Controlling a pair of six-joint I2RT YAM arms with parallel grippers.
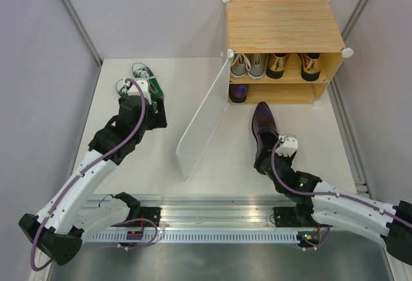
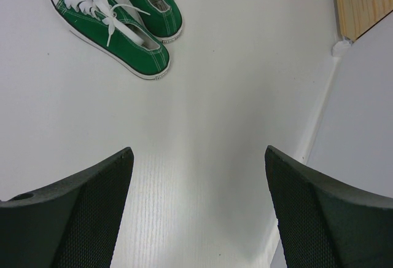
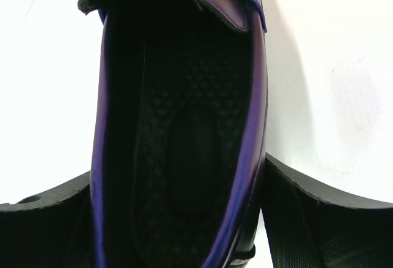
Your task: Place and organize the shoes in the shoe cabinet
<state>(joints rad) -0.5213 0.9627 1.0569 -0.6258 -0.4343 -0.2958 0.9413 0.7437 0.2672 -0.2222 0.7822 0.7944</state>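
Note:
The bamboo-grain shoe cabinet (image 1: 283, 24) stands at the back right, its white door (image 1: 205, 117) swung open toward me. Grey sneakers (image 1: 247, 65) and gold shoes (image 1: 293, 66) sit on the upper shelf. One purple dress shoe (image 1: 239, 92) sits at the left of the lower shelf. My right gripper (image 1: 267, 158) is shut on the heel of the other purple shoe (image 1: 264, 126), toe toward the cabinet; its opening fills the right wrist view (image 3: 184, 126). My left gripper (image 1: 149, 104) is open and empty just short of the green sneakers (image 2: 116, 16), which lie side by side on the table.
The open door stands between the two arms and slants across the middle of the white table (image 1: 129, 165). A cabinet corner (image 2: 362, 0) shows at the left wrist view's top right. Grey walls close in the table on both sides.

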